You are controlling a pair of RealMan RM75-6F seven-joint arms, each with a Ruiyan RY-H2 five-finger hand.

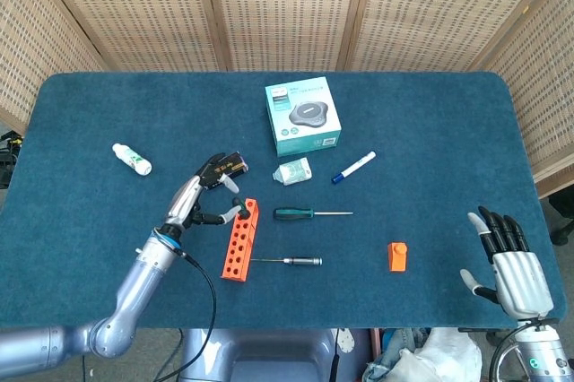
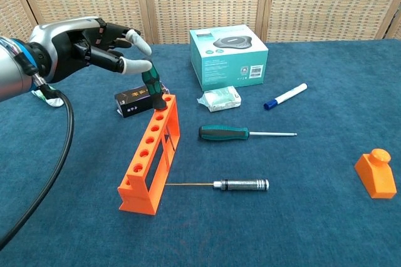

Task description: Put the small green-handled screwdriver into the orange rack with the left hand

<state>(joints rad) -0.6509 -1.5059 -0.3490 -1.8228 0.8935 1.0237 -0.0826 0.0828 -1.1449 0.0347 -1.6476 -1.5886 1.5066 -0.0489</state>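
Two views, small green-handled screwdriver [image 2: 152, 85] upright in orange rack's second hole from far end, left hand [image 2: 94, 47] released beside it, right hand [image 1: 507, 261] spread, empty, head view only.

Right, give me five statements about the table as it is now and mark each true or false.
1. The small green-handled screwdriver stands in the second hole from the far end of the orange rack. True.
2. The left hand grips the black box. False: its fingers are spread above it, one fingertip at the screwdriver's handle.
3. The large green-handled screwdriver lies on the table right of the rack. True.
4. The blue-capped marker rests on the teal box. False: it lies on the table beside it.
5. The right hand holds the orange block. False: it holds nothing, well apart.
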